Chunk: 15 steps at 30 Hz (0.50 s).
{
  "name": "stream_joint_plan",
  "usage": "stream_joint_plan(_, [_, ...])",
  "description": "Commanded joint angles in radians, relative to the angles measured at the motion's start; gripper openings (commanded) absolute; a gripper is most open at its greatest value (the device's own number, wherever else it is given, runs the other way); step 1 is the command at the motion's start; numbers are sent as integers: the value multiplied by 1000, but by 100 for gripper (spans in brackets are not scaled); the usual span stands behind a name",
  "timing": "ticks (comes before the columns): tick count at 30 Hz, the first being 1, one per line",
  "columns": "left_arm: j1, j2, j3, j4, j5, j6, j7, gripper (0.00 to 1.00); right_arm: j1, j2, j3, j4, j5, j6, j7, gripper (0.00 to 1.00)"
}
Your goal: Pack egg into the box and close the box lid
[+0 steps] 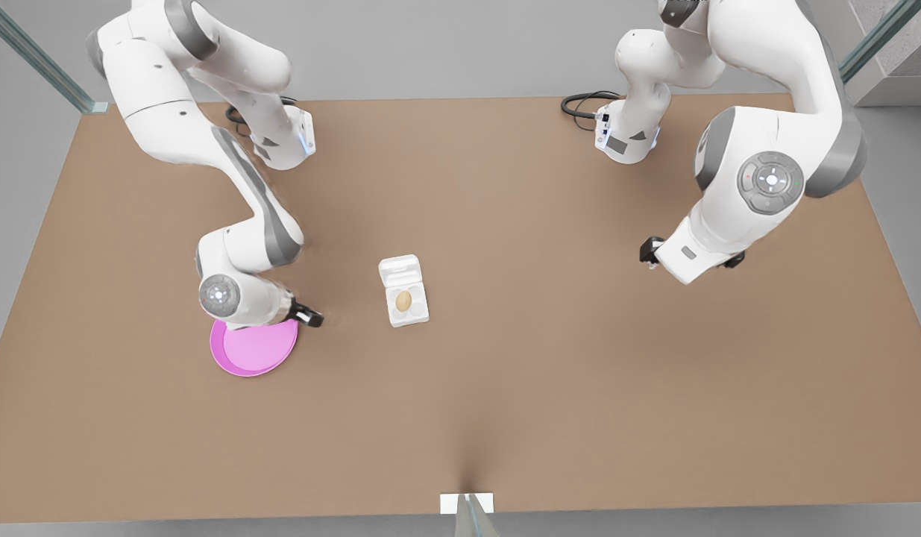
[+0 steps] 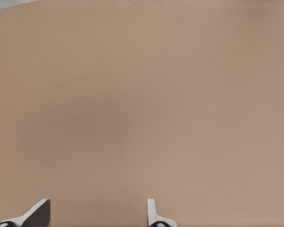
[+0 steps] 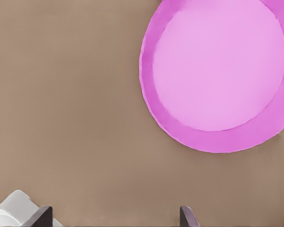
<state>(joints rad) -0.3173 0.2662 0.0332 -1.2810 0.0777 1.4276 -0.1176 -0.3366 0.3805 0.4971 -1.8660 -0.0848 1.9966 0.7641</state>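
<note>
Egg [image 1: 403, 300] sits in a cup of the box [image 1: 408, 306], on the tray's side nearer the front view's left; the box rests flat on the brown table [image 1: 549, 373], and the box lid [image 1: 399, 269] lies open, hinged back on the side of the tray toward the arm bases. Open tabletop surrounds the box on every side — nothing touches its edges. Pink plate [image 1: 255, 350] lies well apart from the box, toward the front view's left, with bare table between them; its rim nearest the box is clear, while its part toward the arm bases is covered by the arm above it. Right gripper [image 3: 114, 218] hangs over the table between the plate and the box, its wrist view taking in the plate rim [image 3: 213, 139] and a white corner of the box [image 3: 14, 208]; fingers [image 3: 40, 216] stand spread apart, holding nothing. In the front view that arm's wrist sits over the plate edge, on the box's left. Left gripper [image 2: 98, 215] is well apart from the box, toward the front view's right, above bare table — its fingers [image 2: 38, 213] likewise parted and empty, this arm waiting. Table edges lie far from the box on all sides.
</note>
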Motion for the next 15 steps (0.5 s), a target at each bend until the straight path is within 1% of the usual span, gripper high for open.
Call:
stream_joint_plan(1, [-28,-33,-27,14,-48,-52,-193,100,-117,-124,-55,-47,-33,-84,-835,100])
stream_joint_plan(2, [-40,-27,-147,8,-49,-59,-312,100,-113,-135,-72,16,-43,-193,-841,100])
stream_joint_plan(3, [-68,-24,-269,15,-61,-45,-580,100,-127,-91,-69,178,-84,-338,-844,100])
stream_joint_plan(4, [-77,-12,-375,20,-61,7,-819,100,-119,-106,-69,237,-79,-426,-848,100])
stream_joint_plan(5, [-183,33,-415,20,-53,105,-1073,100,-49,-107,-121,330,-69,-556,-855,100])
stream_joint_plan(6, [-302,65,-409,20,-47,183,-1235,100,83,-173,-270,327,14,-564,-856,100])
stream_joint_plan(7, [-402,99,-408,20,-23,234,-1323,100,108,-202,-304,323,23,-567,-855,100])
stream_joint_plan(8, [-457,169,-411,20,60,306,-1450,100,185,-209,-365,330,23,-567,-853,100])
stream_joint_plan(9, [-467,226,-414,20,59,404,-1507,100,205,-187,-368,355,22,-565,-842,100])
stream_joint_plan(10, [-493,283,-404,20,66,456,-1548,100,238,-150,-404,399,23,-570,-839,100])
stream_joint_plan(11, [-525,335,-406,17,158,459,-1551,100,229,-140,-405,401,36,-567,-841,100])
stream_joint_plan(12, [-525,372,-406,11,205,459,-1551,100,223,-72,-408,467,33,-570,-842,100])
stream_joint_plan(14, [-528,455,-408,2,284,465,-1561,100,223,-54,-407,473,23,-473,-851,100])
stream_joint_plan(15, [-522,485,-406,3,294,525,-1561,100,223,-40,-407,472,31,-455,-848,100])
